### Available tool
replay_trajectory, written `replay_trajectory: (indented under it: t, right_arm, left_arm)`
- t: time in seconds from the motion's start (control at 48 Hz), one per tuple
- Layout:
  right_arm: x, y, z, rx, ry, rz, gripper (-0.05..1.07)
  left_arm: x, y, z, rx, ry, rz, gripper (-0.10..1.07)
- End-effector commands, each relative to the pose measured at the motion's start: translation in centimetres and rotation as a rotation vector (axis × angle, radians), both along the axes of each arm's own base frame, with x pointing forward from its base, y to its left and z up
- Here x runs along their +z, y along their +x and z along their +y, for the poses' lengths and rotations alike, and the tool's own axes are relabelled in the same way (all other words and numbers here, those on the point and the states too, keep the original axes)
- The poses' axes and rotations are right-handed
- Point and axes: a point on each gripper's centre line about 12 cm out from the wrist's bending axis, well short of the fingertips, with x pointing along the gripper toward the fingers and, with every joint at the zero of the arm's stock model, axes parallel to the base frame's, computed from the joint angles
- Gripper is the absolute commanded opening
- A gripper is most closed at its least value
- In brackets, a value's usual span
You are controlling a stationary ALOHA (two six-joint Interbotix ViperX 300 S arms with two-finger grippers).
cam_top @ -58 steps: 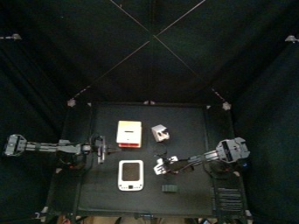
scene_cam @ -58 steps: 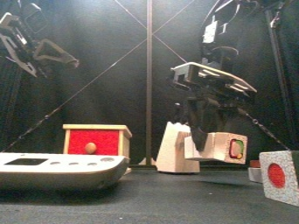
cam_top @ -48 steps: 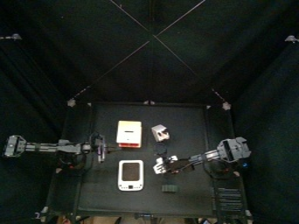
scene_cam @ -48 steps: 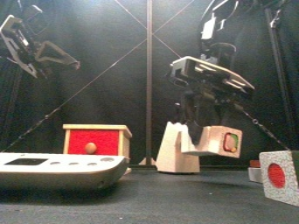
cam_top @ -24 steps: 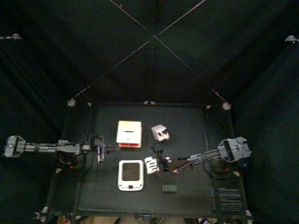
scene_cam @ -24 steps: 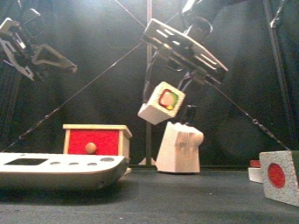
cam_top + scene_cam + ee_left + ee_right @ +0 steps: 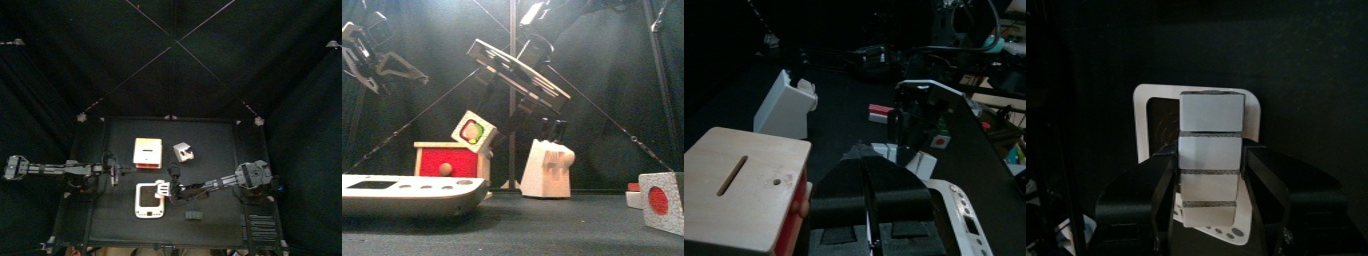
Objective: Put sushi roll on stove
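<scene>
Right claw (image 7: 1213, 195) grips the white long, block-shaped sushi roll (image 7: 1211, 150) clear of the tabletop, directly over the flat white rounded stove (image 7: 1156, 112), presumably for lowering. Its wrist view and the top view confirm that alignment; the front view alone shows the roll's green-and-red face (image 7: 470, 131). Left claw (image 7: 875, 210) rests apart, closed.

black curtains (image 7: 80, 60), small black table (image 7: 221, 140)

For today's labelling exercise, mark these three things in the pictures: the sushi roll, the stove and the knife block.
sushi roll (image 7: 472, 131): front view, on its green and red end face.
stove (image 7: 409, 190): front view, on its white top.
knife block (image 7: 547, 173): front view, on its pale wooden side.
</scene>
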Motion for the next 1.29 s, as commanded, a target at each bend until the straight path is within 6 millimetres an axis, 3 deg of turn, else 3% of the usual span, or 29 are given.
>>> replay_trajectory:
  t: [0.0,0.229,0.542,0.958,1.271]
  right_arm:
    - [1.8,1.0,0.8,0.008,0.026,-0.057,0.57]
    - [0.5,1.8,2.0,0.010,0.057,-0.040,0.57]
    - [-0.2,1.3,2.3,-0.001,0.074,-0.011,0.58]
    - [-0.1,1.1,2.0,-0.008,0.047,0.006,0.81]
    - [0.3,1.2,2.0,-0.003,0.045,-0.001,0.89]
  left_arm:
    - [0.5,0.2,0.1,0.003,0.003,-0.015,0.00]
    - [0.5,0.2,0.1,0.006,0.001,-0.014,0.00]
    - [0.3,0.2,0.2,0.007,-0.001,0.001,0.00]
    - [0.3,0.1,0.2,0.007,0.000,0.000,0.00]
    - [0.3,0.2,0.2,0.007,-0.001,0.001,0.00]
